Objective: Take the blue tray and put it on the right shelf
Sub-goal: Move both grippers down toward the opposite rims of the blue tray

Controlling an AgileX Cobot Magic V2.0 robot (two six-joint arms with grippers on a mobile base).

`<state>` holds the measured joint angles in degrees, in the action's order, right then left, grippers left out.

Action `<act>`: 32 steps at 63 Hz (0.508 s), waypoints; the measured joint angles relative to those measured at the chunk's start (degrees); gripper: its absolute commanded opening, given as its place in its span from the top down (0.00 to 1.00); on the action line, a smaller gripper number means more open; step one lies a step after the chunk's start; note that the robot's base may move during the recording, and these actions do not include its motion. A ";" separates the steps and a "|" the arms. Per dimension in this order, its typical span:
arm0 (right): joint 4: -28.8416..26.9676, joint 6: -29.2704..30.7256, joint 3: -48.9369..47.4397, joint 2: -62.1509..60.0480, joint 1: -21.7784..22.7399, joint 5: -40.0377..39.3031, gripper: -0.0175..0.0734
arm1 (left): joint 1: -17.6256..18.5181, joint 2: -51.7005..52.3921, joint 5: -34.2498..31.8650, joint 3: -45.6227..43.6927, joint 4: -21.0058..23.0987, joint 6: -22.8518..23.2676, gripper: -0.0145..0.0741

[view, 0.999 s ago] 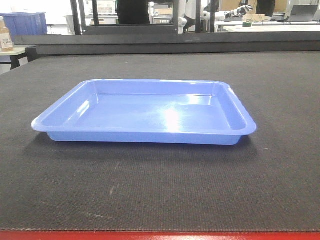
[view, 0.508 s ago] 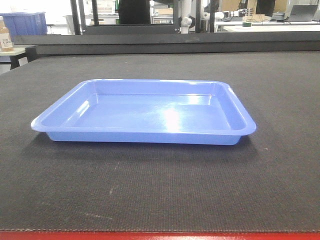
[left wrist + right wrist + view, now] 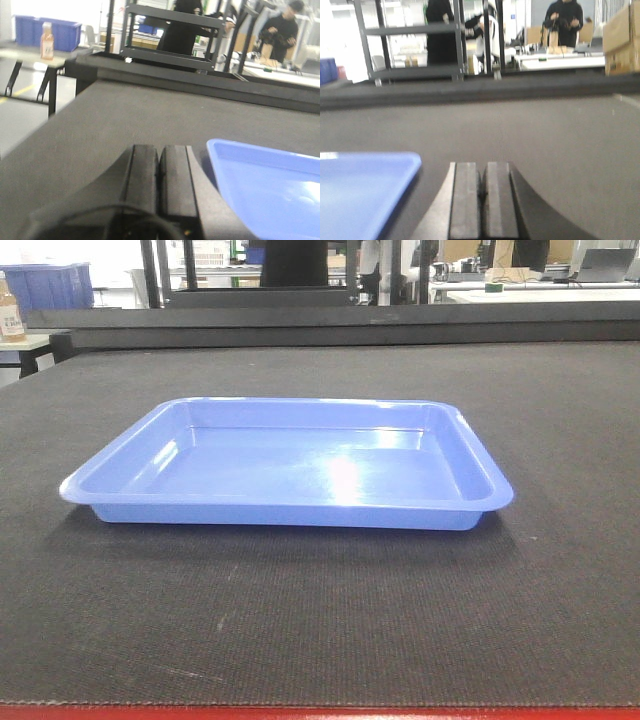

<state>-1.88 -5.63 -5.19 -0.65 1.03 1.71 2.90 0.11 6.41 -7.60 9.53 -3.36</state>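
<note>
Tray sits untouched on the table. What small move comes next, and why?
Probably open both grippers: the left gripper and right gripper are shut, pads together, each beside one end of the blue tray lying flat on the table, and shut they cannot take its rim.

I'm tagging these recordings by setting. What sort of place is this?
Probably a lab or industrial workshop, not a home: a metal shelving rack stands beyond the dark table, blue storage bins sit in the background, and a person stands at a bench near cardboard boxes.
</note>
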 measured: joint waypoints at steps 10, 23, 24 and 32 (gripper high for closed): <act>-0.15 0.00 -14.18 1.61 0.00 11.72 0.47 | 2.04 -7.10 12.54 -17.11 -1.71 0.00 0.65; -0.15 0.00 -21.68 11.96 0.00 15.74 0.24 | 3.11 -20.11 22.76 -27.06 -1.90 0.00 0.37; -0.15 0.00 -21.82 12.74 0.00 15.90 0.23 | 3.11 -20.93 23.39 -27.39 -1.90 0.00 0.37; -0.15 0.00 -24.11 20.81 -1.35 17.23 0.22 | 3.11 -28.79 27.60 -32.39 0.75 -4.12 0.37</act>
<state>-2.03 -5.63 -29.30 20.16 -0.32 18.94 6.00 -28.68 34.01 -39.99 10.28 -7.49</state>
